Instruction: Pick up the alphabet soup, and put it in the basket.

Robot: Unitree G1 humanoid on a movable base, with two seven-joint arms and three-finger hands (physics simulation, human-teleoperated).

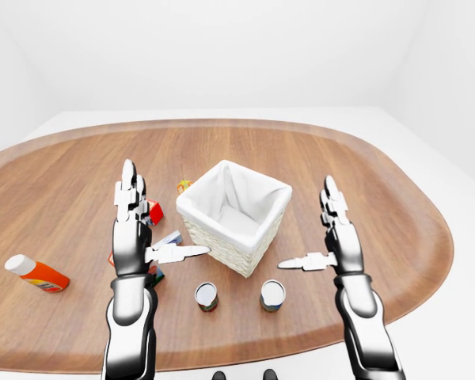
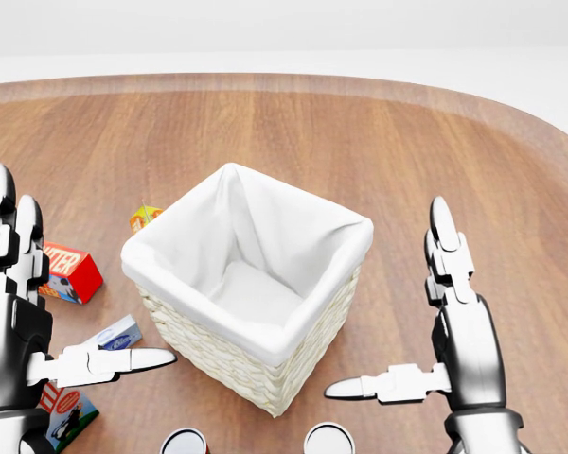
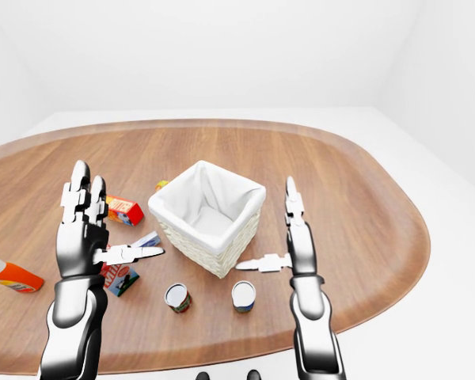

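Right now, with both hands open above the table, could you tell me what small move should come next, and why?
Probably lower the right hand toward the blue-labelled can, likely the alphabet soup: it stands upright, untouched, nearest that hand, just below the basket in the left-eye view.

Wooden table (image 1: 364, 170): basket (image 1: 234, 214), two cans (image 3: 177, 298), cartons, bottle (image 1: 35, 273).
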